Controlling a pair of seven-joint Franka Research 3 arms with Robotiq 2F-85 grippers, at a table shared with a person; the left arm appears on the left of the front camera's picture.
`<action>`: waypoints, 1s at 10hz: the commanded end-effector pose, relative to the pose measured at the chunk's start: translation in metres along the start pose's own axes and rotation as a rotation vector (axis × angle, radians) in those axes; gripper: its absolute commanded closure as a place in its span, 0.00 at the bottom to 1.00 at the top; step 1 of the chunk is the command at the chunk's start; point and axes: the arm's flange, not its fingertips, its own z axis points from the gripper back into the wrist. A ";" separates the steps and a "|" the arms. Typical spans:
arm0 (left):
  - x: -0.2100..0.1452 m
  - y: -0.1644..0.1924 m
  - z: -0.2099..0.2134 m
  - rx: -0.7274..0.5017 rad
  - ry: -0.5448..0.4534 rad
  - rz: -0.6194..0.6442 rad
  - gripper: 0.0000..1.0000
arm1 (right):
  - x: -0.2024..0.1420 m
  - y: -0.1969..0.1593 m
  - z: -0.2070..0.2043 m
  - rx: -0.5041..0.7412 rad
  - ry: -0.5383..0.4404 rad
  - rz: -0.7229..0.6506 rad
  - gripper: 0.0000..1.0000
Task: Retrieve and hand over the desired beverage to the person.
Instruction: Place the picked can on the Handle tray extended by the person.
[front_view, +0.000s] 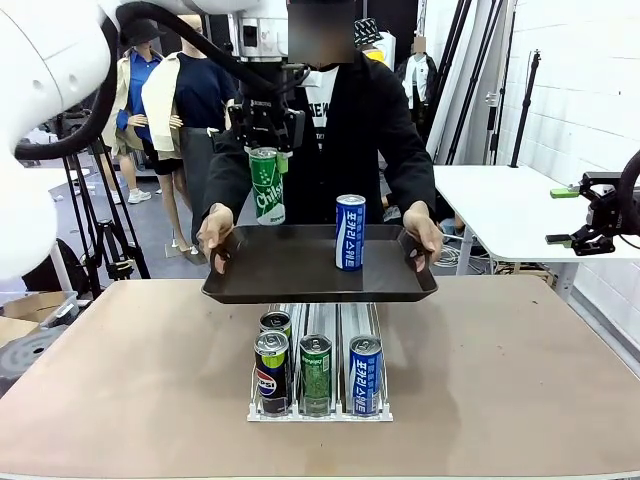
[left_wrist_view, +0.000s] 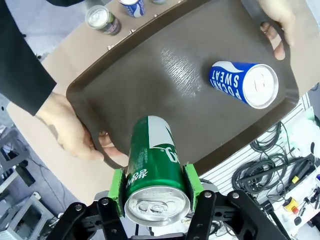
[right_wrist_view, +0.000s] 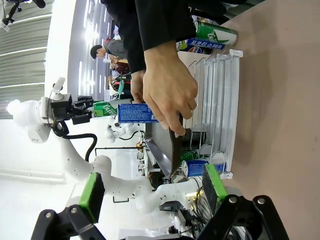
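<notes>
left hand (left_wrist_view: 154, 200): clamped on the green can (front_view: 266, 184), held above the tray's left part.
right hand (right_wrist_view: 150, 200): wide, holding nothing, off to the side.
tray (front_view: 300, 280): the person (front_view: 350, 130) holds it over the desk (front_view: 500, 380); blue can (front_view: 349, 232) upright on it.
risk: releasing too high may topple the green can; a tray wobble may tip both.

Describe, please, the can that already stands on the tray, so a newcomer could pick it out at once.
The person across the table holds a dark tray in both hands. One blue Pocari Sweat can stands upright on it, toward its right side. Another can nearby is green and hangs above the tray in the left gripper.
</notes>
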 end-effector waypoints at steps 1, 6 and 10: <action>0.031 -0.005 0.011 0.034 -0.006 -0.004 1.00 | -0.001 0.000 -0.001 0.007 0.006 0.011 0.00; 0.039 -0.008 -0.021 -0.009 0.017 -0.033 1.00 | -0.001 0.000 -0.001 0.007 0.006 0.011 0.00; 0.044 -0.006 -0.039 -0.038 0.039 -0.038 1.00 | -0.001 0.000 -0.001 0.007 0.006 0.011 0.00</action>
